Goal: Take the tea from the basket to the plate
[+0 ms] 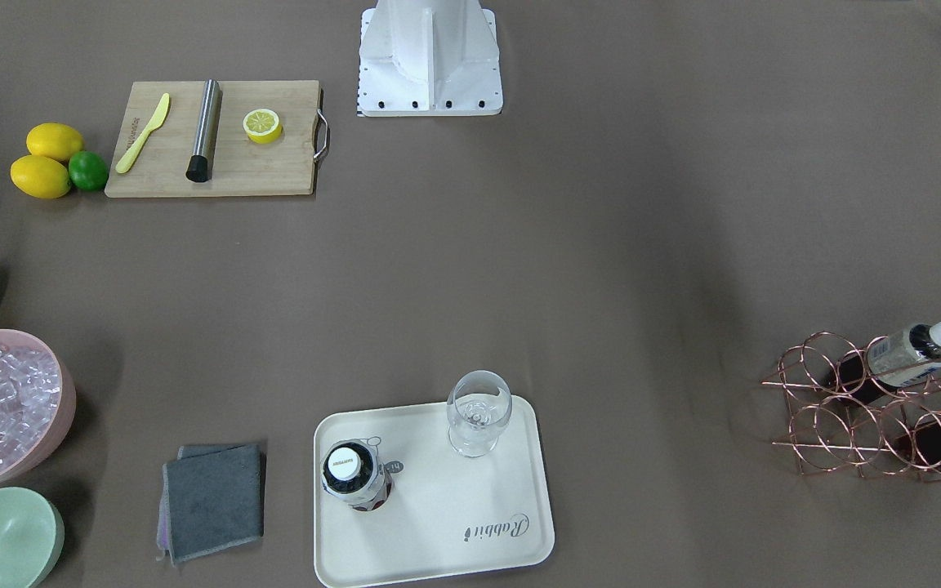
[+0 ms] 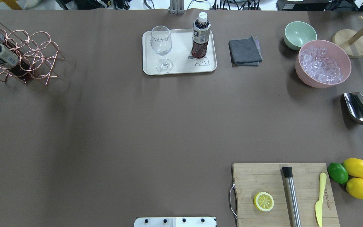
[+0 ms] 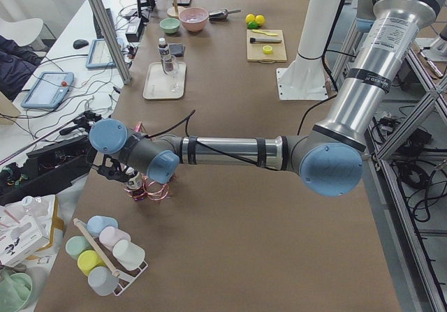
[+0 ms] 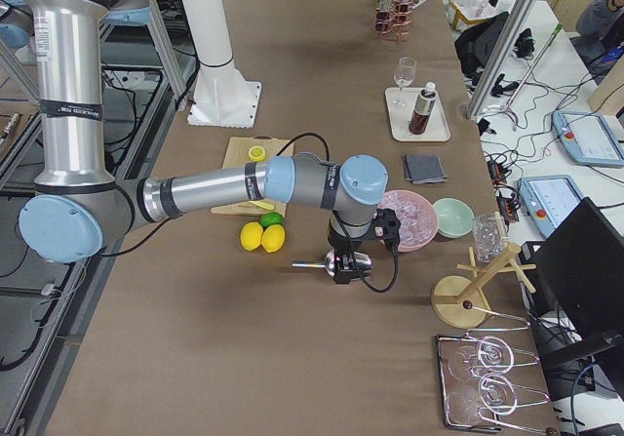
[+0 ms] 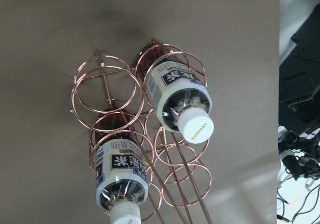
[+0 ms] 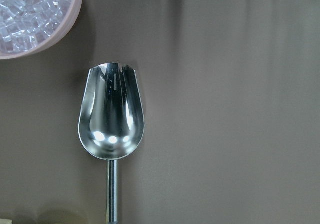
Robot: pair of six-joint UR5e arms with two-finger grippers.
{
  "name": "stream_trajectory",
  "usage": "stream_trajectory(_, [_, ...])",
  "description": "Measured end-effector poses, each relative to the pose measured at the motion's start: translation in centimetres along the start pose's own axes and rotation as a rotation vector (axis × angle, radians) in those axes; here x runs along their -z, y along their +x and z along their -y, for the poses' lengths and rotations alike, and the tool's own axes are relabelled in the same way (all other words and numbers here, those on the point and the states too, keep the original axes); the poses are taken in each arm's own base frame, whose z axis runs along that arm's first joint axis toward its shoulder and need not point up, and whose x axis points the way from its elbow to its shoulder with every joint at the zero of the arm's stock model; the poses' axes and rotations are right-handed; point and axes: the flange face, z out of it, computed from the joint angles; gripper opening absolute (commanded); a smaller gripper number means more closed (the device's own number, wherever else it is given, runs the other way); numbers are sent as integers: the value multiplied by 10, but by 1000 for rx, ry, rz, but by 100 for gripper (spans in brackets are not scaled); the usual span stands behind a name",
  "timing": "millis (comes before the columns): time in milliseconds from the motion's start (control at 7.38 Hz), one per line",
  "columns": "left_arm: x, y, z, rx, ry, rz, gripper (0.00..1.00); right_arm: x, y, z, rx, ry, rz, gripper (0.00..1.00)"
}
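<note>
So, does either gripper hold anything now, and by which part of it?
No, neither does: the left gripper is over the basket and the right gripper over the scoop, both empty, though whether they are open cannot be told, as only side views show them.

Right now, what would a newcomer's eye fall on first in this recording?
Probably the tea bottle standing upright on the cream tray beside a clear wine glass, at the far edge of the table from the robot. Next, the copper wire rack at the robot's far left, with two more bottles standing in its rings, and the pink bowl heaped with ice cubes on the right.
</note>
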Motion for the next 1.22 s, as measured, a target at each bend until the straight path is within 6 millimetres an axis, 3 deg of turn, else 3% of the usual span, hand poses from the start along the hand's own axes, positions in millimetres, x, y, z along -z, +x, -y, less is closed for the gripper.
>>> stream_trajectory(271, [13,-20,13,-68,14,-18,98,-1,1,0,-2,-3,0,99])
stream_trajectory(542, [21,-55,14,-294,26,-25,97,-1,1,0,-1,-3,-1,99])
stream_trajectory(948, [24,-107,5,-647,117,-5,97,3,-6,7,12,4,-3,99])
stream_trajectory(1219, [17,-132,12,-822,191,50,97,5,-11,12,24,8,-5,99])
